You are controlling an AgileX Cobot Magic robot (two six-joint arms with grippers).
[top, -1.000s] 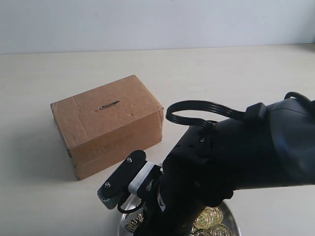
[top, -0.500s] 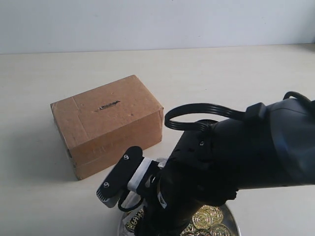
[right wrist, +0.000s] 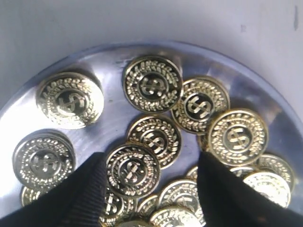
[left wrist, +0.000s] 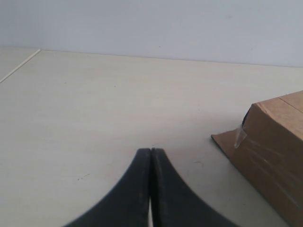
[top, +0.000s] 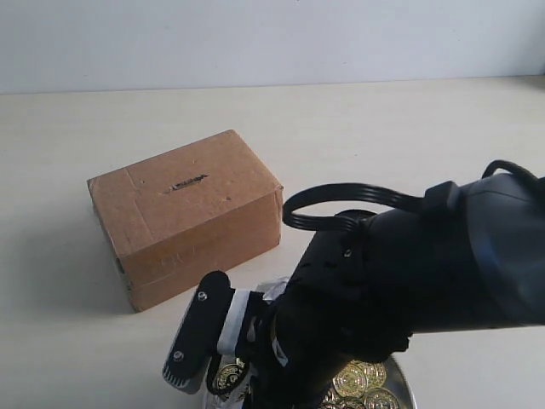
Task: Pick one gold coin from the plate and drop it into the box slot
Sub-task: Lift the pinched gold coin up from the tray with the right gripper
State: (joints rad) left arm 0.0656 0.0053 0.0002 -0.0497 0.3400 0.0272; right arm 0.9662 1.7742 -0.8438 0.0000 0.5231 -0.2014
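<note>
The silver plate (right wrist: 113, 123) holds several gold coins, partly seen under the right arm in the exterior view as the plate (top: 400, 375). My right gripper (right wrist: 150, 163) is open just above the coins, its fingers (right wrist: 92, 187) straddling one gold coin (right wrist: 132, 169) near the left finger. The brown cardboard box (top: 187, 213) stands behind the plate, its dark slot (top: 187, 181) on top. My left gripper (left wrist: 150, 151) is shut on nothing, high over the table, with a box corner (left wrist: 270, 151) beside it.
The large black right arm (top: 400, 290) covers most of the plate in the exterior view. Its wrist camera mount (top: 196, 345) hangs by the plate's left rim. A pale wall (top: 272, 43) backs the beige table (top: 409, 136).
The right gripper has turned a little over the plate, staying at about the same height. The box has not moved.
</note>
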